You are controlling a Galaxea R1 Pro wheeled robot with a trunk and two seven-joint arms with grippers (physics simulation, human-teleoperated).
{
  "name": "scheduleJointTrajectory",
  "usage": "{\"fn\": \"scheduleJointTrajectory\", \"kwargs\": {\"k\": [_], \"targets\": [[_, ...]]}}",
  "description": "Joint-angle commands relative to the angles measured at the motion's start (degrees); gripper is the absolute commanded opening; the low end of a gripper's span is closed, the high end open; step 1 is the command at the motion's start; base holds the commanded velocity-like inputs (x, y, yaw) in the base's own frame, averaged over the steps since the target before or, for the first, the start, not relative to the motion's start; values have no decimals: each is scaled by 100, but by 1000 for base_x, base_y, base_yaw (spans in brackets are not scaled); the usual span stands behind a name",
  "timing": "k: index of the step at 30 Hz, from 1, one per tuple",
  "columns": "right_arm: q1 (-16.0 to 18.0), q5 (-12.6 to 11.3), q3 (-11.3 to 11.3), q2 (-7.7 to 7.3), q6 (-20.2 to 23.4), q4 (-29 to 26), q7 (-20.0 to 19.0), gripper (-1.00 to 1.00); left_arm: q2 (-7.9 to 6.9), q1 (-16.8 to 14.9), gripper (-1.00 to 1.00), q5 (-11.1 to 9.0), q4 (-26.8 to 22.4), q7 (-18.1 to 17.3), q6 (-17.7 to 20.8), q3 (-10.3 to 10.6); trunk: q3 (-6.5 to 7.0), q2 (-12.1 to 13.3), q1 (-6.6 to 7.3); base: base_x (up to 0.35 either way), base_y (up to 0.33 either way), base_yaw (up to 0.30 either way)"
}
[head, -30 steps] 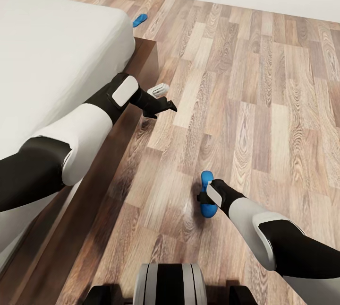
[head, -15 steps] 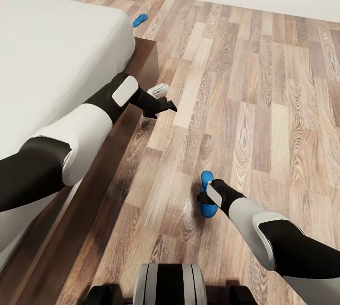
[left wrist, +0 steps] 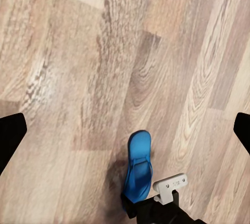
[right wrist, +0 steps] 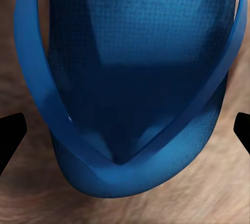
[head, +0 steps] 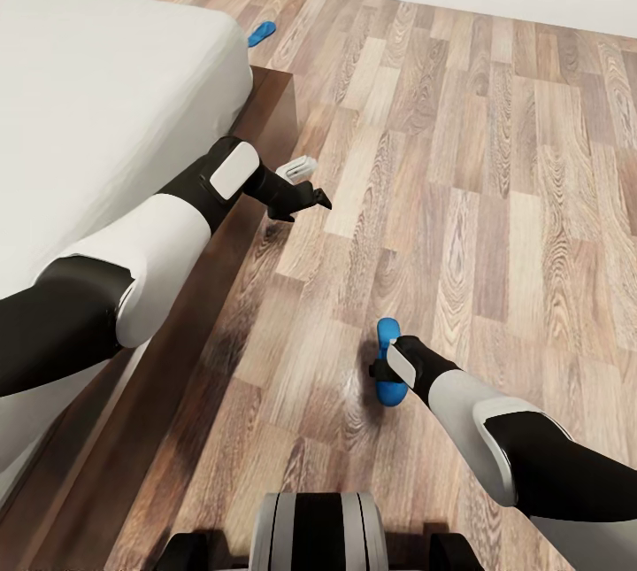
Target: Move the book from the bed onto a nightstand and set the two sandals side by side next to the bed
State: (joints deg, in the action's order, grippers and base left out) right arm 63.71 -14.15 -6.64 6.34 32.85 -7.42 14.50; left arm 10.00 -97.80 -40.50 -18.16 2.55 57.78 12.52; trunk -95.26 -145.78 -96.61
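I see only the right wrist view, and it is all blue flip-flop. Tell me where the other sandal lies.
Observer: The second blue flip-flop sandal lies on the wood-plank floor by the far corner of the dark-framed bed. It is well apart from the near blue flip-flop sandal under your right end effector.
Operator: Report the left end effector.
Observer: The left end effector is open and empty, over the floor beside the bed frame.
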Motion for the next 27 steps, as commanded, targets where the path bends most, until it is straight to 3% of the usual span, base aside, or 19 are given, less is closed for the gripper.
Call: {"fn": "scheduleJointTrajectory", "kwargs": {"k": [1, 16, 17, 27], "targets": [[-2, -61, -48, -1, 28, -11, 35, 100, 0, -2, 100, -28, -3, 27, 14, 13, -3, -1, 1, 0, 0, 0], [1, -61, -48, -1, 28, -13, 35, 100, 0, -2, 100, -28, -3, 27, 14, 13, -3, -1, 1, 0, 0, 0], [1, -61, -48, -1, 28, -12, 35, -100, 0, -2, 100, -28, -3, 27, 14, 13, -3, -1, 1, 0, 0, 0], [-1, -61, -48, -1, 28, -14, 36, -100, 0, -3, 100, -28, 3, 27, 14, 13, -3, -1, 1, 0, 0, 0]]}}
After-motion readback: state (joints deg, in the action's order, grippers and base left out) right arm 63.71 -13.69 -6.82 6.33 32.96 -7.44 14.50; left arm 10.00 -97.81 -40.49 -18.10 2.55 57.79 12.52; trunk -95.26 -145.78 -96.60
